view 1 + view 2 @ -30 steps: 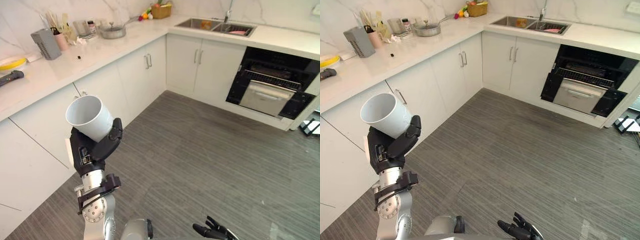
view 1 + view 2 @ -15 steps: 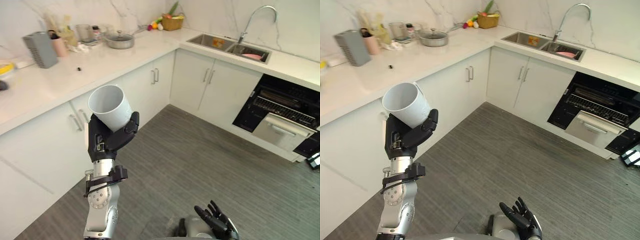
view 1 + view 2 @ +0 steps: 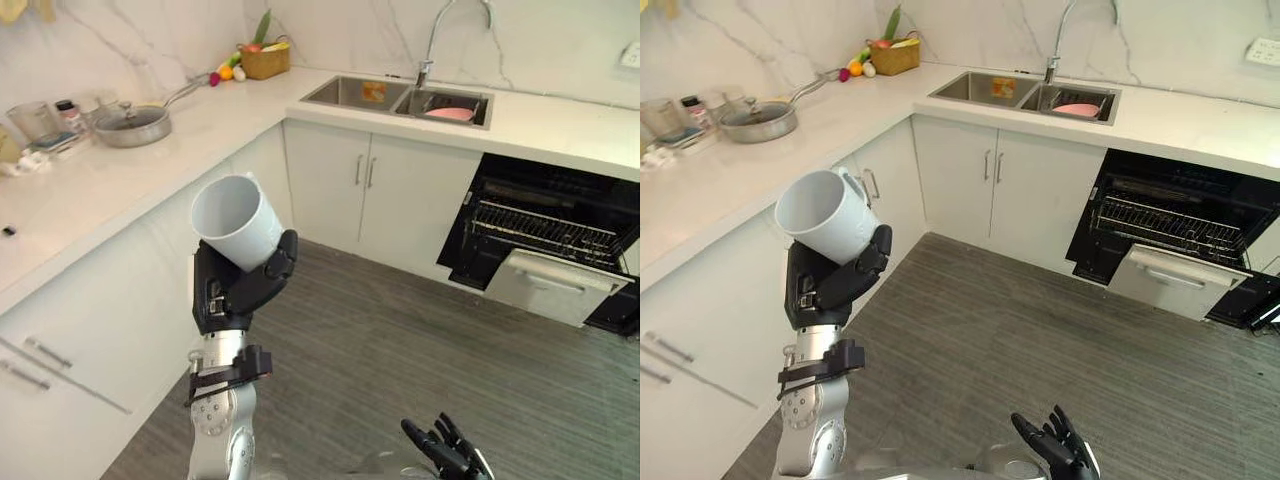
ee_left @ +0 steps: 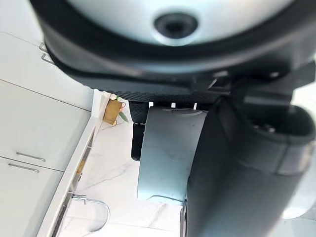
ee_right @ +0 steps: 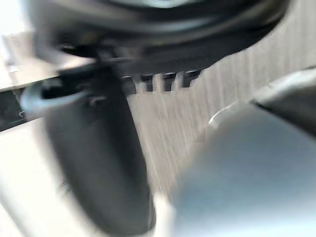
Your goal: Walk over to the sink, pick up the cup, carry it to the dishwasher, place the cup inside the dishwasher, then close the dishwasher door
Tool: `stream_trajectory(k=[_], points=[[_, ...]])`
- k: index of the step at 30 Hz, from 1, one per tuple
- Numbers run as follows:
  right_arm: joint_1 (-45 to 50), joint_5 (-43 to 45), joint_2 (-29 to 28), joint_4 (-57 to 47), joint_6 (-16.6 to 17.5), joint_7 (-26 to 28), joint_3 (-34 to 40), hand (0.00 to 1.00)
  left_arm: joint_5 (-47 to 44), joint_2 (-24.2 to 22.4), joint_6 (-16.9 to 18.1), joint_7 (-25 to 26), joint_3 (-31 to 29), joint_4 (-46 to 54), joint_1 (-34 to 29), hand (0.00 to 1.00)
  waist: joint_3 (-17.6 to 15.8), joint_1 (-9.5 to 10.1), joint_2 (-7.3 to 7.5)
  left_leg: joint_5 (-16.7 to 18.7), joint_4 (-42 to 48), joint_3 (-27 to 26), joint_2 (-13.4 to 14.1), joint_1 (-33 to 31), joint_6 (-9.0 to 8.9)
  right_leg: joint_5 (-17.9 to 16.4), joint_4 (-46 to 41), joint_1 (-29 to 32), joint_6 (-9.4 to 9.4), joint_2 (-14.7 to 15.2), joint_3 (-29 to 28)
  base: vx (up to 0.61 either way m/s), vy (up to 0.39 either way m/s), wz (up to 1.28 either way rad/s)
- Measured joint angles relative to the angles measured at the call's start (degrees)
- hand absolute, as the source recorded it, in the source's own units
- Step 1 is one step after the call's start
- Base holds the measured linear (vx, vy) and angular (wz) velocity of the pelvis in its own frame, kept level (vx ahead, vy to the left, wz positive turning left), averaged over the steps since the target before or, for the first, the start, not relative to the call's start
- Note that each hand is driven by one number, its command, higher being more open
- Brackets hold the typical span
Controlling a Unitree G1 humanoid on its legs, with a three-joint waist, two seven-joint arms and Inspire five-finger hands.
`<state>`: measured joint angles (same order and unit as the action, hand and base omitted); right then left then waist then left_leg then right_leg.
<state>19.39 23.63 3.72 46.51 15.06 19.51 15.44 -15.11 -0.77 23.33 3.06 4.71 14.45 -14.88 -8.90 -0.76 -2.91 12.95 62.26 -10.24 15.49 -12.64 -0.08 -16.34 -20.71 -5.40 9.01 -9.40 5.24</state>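
Observation:
My left hand (image 3: pixel 235 290) is raised in front of me, shut on a white cup (image 3: pixel 236 220) that tilts with its open mouth up and to the left. In the left wrist view the cup (image 4: pixel 168 148) shows past the thumb. The dishwasher (image 3: pixel 545 235) stands open under the counter at the right, its door (image 3: pixel 555 287) folded down and a wire rack (image 3: pixel 540 226) showing inside. The sink (image 3: pixel 398 95) lies in the counter beyond, with a tap (image 3: pixel 432 35) behind it. Low at the bottom edge, my right hand (image 3: pixel 445 460) hangs with its fingers straight.
White cabinets (image 3: pixel 365 205) run along the left and back under a marble counter (image 3: pixel 130 165). A lidded pan (image 3: pixel 130 125) and a basket of vegetables (image 3: pixel 262 60) sit on the counter. Grey wood floor (image 3: pixel 420 350) stretches toward the dishwasher.
The whole picture has shifted: the camera has turned and the sink and dishwasher are nearer and more central. The left hand holds the cup as before.

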Motion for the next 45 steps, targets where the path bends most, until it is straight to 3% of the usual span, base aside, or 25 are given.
stream_trajectory(k=[1,3,4,5,6,9,11,12,13,14,15,17,19,22,24,25,26,30,31,34,36,38,41,43,45], points=[[-1.76,0.01,0.7,-0.28,0.38,-0.04,-0.02,1.0,-0.76,0.42,0.71,-0.12,-0.64,-0.38,0.03,0.0,-0.2,0.19,0.39,1.66,-13.65,-1.11,-2.24,-0.85,-0.45,-0.15,1.34,-2.3,-0.37,0.88,-2.86,0.52,0.11,-0.97],[-4.18,0.28,1.83,-1.36,0.93,-0.09,-0.01,1.0,-0.73,1.02,0.98,-0.34,-0.8,-1.91,0.21,0.0,-0.4,-0.05,0.74,-1.2,-34.73,1.08,-8.51,-0.8,-2.08,-1.07,3.23,-5.52,-2.05,2.96,-6.42,0.66,0.26,-1.05],[-6.16,0.97,2.68,-2.78,1.24,-0.74,-0.35,1.0,-0.71,1.23,1.08,-0.22,0.46,-3.01,-0.17,0.0,-0.28,0.55,0.63,-12.1,-45.85,6.07,-13.47,-0.69,-3.79,-2.18,4.47,-7.43,-4.03,4.43,-10.73,0.6,0.321,-1.06],[-6.89,0.97,2.59,-3.25,1.36,-1.15,-0.75,1.0,-0.71,1.35,1.35,-0.15,0.74,-3.42,-0.12,0.0,-0.27,0.8,0.64,-15.01,-46.86,7.14,-14.17,-0.72,-3.16,-2.68,4.49,-7.89,-4.81,4.71,-12.12,0.52,0.295,-1.13],[-7.54,0.94,2.2,-3.78,1.37,-1.89,-1.41,1.0,-0.67,1.64,1.65,-0.05,0.86,-3.83,-0.05,0.0,-0.25,1.02,0.97,-16.23,-46.46,7.71,-14.43,-0.43,0.1,-3.23,4.27,-8.42,-5.72,5.11,-13.38,0.35,0.188,-0.56],[-8.2,0.22,-0.46,-8.59,0.46,-5.25,-5.28,1.0,-1.21,3.14,1.66,0.49,0.98,-5.82,-0.43,0.0,-0.65,0.96,3.2,-8.99,-30.46,4.2,-12.41,-1.91,2.74,-1.76,0.05,-10.07,-8.64,6.59,-16.01,0.63,0.243,-0.81],[-6.58,0.04,-2.25,-10.27,0.61,-7.27,-4.52,1.0,-2.38,3.95,1.6,-1.61,1.31,-5.89,-0.72,0.0,-0.15,1.06,4.47,-5.44,-24.98,2.39,-14.0,-2.72,1.14,-0.85,-5.73,-11.15,-8.64,7.06,-12.78,0.37,0.185,-0.57],[-4.17,0.24,-2.69,-12.43,0.77,-8.99,-3.81,1.0,-2.43,4.29,1.81,-3.52,2.03,-5.15,-0.88,0.0,0.94,0.97,4.0,-2.84,-30.8,1.23,-14.7,1.13,4.17,0.18,-15.69,-8.62,-10.49,7.13,-9.36,0.3,0.204,-0.23],[-3.62,0.43,-3.88,-12.51,0.7,-9.85,-3.59,1.0,-2.59,5.36,2.12,-4.24,2.15,-5.08,-0.57,0.0,1.42,0.74,5.88,-2.1,-31.41,0.28,-15.92,2.96,4.0,1.49,-22.19,-6.5,-12.61,8.89,-8.37,0.33,0.163,-0.16],[-2.04,0.92,-5.04,-13.25,0.72,-11.61,-3.38,1.0,-3.24,7.02,1.93,-4.97,2.68,-5.09,-0.61,0.0,2.67,0.42,8.48,-0.97,-34.98,-0.62,-18.41,6.46,4.82,9.2,-33.18,-1.13,-18.8,12.97,-6.43,0.4,0.086,-0.32],[-1.53,1.0,-4.92,-14.76,0.82,-12.96,-3.18,1.0,-3.41,6.98,1.73,-5.0,2.99,-4.94,-0.85,0.0,2.72,0.03,8.49,-0.54,-38.29,-1.86,-18.59,10.18,5.04,13.87,-41.55,3.73,-16.52,16.52,-2.67,0.4,0.078,-0.46],[-0.65,0.92,-4.97,-19.89,1.5,-14.38,-3.34,1.0,-3.36,6.07,1.72,-4.6,3.44,-4.92,-0.87,0.0,2.45,-0.54,7.06,-0.89,-42.97,-4.41,-17.2,15.25,4.49,8.98,-47.0,11.03,-11.56,20.03,1.99,0.38,0.109,-0.74],[0.24,0.93,-5.33,-26.57,1.86,-15.18,-3.79,1.0,-3.19,6.41,1.56,-4.11,4.32,-4.91,-0.72,0.0,1.66,-2.68,5.46,-0.97,-46.94,-5.25,-15.05,19.97,4.35,5.71,-43.5,15.55,-11.57,20.26,6.36,0.39,0.072,-0.54],[3.0,0.83,-5.39,-37.23,5.07,-15.95,-4.29,1.0,-3.41,6.83,1.53,-4.45,4.77,-4.87,-0.79,0.0,1.36,-3.97,4.94,-0.23,-49.29,-7.93,-12.54,26.49,3.05,4.03,-24.31,18.22,-10.97,19.13,14.59,0.52,-0.04,-0.6],[3.41,0.83,-4.9,-41.87,6.5,-15.99,-4.44,1.0,-3.69,6.86,1.69,-4.64,3.78,-4.69,-1.58,0.0,1.5,-3.58,5.23,2.51,-48.69,-8.72,-12.45,30.84,1.09,8.0,-12.26,18.46,-7.73,18.79,20.72,0.47,-0.085,-0.91],[3.83,0.83,-4.03,-44.31,6.95,-15.86,-4.61,1.0,-3.89,7.01,1.81,-4.7,3.01,-4.13,-2.82,0.0,2.14,-3.43,6.04,5.86,-46.53,-10.35,-13.24,32.84,-0.22,10.55,-8.52,17.53,0.38,18.93,25.11,0.52,-0.055,-1.14],[2.31,0.88,-2.37,-44.32,6.89,-15.84,-4.59,1.0,-4.04,5.99,1.82,-4.65,3.15,-4.17,-3.66,0.0,2.18,-3.0,3.58,8.45,-43.31,-10.63,-11.37,32.63,-0.15,8.76,-9.54,17.45,0.94,16.68,23.91,0.47,-0.041,-1.06],[2.69,0.88,-2.85,-47.15,6.12,-16.42,-5.43,1.0,-2.94,6.11,1.95,-4.96,6.97,-4.16,-3.94,0.0,1.55,-3.05,2.93,8.7,-34.97,-10.59,-7.82,31.48,-0.09,4.03,-10.0,16.5,-0.09,12.54,21.75,0.26,-0.071,-0.5],[3.39,0.78,-3.72,-49.97,5.11,-16.73,-5.89,1.0,-2.32,6.17,1.95,-5.36,8.5,-4.06,-3.89,0.0,1.24,-2.96,2.41,4.41,-19.0,-10.41,-3.39,25.75,1.99,3.27,-7.72,13.91,-0.57,10.03,21.34,0.13,-0.078,-0.38],[3.9,0.2,-3.86,-52.94,4.86,-16.65,-6.34,1.0,-1.27,6.11,2.08,-5.51,9.19,-3.6,-4.48,0.0,1.11,-1.43,1.62,-7.39,-3.18,-8.76,1.78,18.39,2.98,3.18,-2.01,9.33,-0.74,6.6,20.12,0.17,-0.044,-0.5],[3.57,-1.09,-3.76,-55.5,5.15,-16.09,-6.44,1.0,-0.62,6.26,2.73,-5.47,9.15,-3.42,-4.73,0.0,1.1,-1.32,1.68,-1.95,2.57,-5.71,2.67,10.15,1.37,3.71,0.48,7.42,-1.52,5.24,18.72,0.24,-0.021,-0.44],[3.56,-1.32,-2.77,-55.83,5.2,-15.53,-6.9,1.0,-0.65,6.1,2.78,-5.47,8.95,-3.55,-5.55,0.0,1.16,-0.71,1.86,4.77,-7.32,-4.69,0.35,6.54,-0.06,4.25,3.96,4.33,-2.09,4.44,15.65,0.27,-0.031,-0.62],[3.04,-1.28,-1.26,-55.72,5.19,-14.05,-7.66,1.0,-0.61,4.4,3.09,-5.2,7.85,-3.54,-7.1,0.0,1.55,0.8,1.65,5.95,-28.14,0.98,-6.1,6.53,-1.17,5.52,6.38,2.38,-1.42,4.75,10.18,0.29,0.03,-0.92],[2.35,-1.28,-0.02,-54.55,5.15,-13.05,-9.47,1.0,-0.6,3.59,3.16,-4.06,7.08,-3.56,-7.61,0.0,1.62,1.3,1.53,4.43,-35.43,3.34,-8.59,6.56,-2.05,5.65,7.23,1.0,-2.0,4.93,6.23,0.32,0.128,-1.04],[2.11,-1.3,1.21,-53.58,5.07,-12.51,-11.68,1.0,0.14,3.66,3.45,-2.58,7.01,-3.63,-7.18,0.0,2.06,1.1,1.11,-5.91,-43.61,2.66,-9.57,8.5,-2.38,4.95,8.38,-1.25,-3.57,4.75,2.12,0.39,0.214,-0.89]])
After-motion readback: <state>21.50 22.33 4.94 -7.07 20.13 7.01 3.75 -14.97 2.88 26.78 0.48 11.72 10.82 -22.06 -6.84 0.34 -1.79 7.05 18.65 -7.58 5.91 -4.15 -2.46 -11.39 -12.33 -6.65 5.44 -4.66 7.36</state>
